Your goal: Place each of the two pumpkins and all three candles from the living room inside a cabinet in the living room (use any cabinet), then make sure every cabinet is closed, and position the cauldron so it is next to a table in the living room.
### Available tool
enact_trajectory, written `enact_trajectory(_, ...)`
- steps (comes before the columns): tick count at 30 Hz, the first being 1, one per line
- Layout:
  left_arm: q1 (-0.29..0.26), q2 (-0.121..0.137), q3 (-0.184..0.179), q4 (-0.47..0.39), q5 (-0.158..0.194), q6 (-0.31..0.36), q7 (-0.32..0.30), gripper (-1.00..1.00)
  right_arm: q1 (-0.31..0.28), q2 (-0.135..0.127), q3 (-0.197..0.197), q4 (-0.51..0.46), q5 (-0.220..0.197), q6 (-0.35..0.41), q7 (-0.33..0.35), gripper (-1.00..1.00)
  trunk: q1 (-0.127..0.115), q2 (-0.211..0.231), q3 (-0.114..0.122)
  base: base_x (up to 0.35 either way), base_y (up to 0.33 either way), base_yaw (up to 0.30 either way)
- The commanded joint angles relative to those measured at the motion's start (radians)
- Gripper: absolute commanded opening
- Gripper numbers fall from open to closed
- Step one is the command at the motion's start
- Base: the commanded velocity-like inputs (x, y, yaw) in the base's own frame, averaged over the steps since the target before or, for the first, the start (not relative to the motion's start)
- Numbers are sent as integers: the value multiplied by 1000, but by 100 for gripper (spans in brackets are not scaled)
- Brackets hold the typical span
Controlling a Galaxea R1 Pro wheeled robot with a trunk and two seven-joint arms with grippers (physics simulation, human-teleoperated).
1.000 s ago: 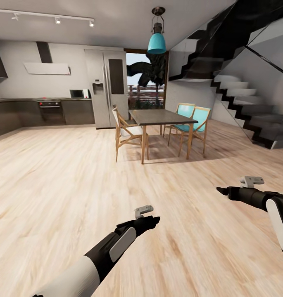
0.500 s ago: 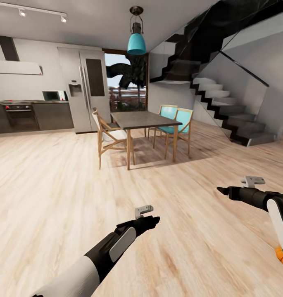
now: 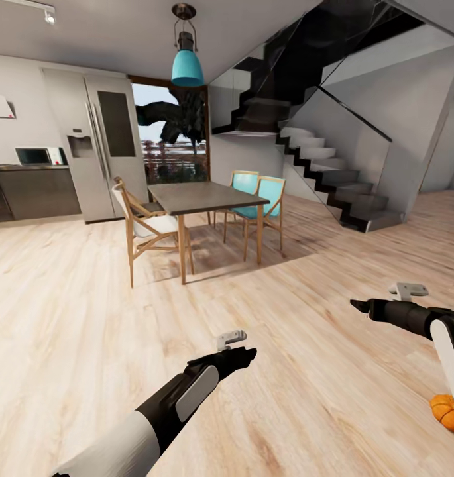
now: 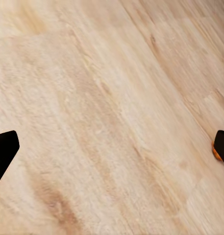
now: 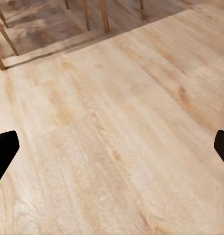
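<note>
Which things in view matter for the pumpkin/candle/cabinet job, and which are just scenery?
Job-related:
- pumpkin on the floor at lower right
- left end effector and right end effector, both open and empty

Scenery:
- dining table
- teal chairs
- fridge
- staircase
- pendant lamp

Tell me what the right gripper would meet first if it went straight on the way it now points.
Probably the light wooden plank floor: the right gripper, jaws wide apart, faces bare planks, with wooden chair legs farther off. Depth is uncertain.
</note>
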Motion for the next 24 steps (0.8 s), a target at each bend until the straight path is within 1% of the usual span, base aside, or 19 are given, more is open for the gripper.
enact_trajectory(1, -1, 1, -4, -2, 9, 1, 9, 100, -1, 0, -9, 0, -2, 5, 2, 100, 0, 0, -1, 333, 77, -227)
enact_trajectory(3, -1, 0, -5, -1, 8, 1, 9, 100, -1, 1, -22, 0, -2, 5, 2, 100, 0, 0, -1, 334, 54, -228)
enact_trajectory(12, -1, -1, -5, 3, 12, 1, 9, 100, -1, 1, -23, 0, -2, 5, 1, 100, 0, 0, 3, 339, 4, -240)
enact_trajectory(16, 3, 3, -5, -14, 10, 1, 28, 100, -1, 1, -23, 0, -2, 5, 1, 100, 0, 0, 4, 340, 0, -242)
enact_trajectory(17, 4, 3, -5, -19, 10, 1, 35, 100, -1, 0, -23, 0, -2, 5, 1, 100, 0, 0, 4, 340, 0, -242)
enact_trajectory(19, 7, 4, -5, -28, 9, 1, 72, 100, -1, 0, -23, 0, -2, 5, 1, 100, 0, 0, 5, 340, 0, -242)
enact_trajectory(20, 9, 4, -6, -32, 9, 1, 124, 100, 0, 0, -23, 0, -2, 5, 1, 100, 0, 0, 5, 340, 0, -242)
enact_trajectory(24, 10, 4, -6, -34, 8, 1, 166, 100, 0, 0, -23, 0, -2, 5, 1, 100, 0, 0, 7, 340, 0, -242)
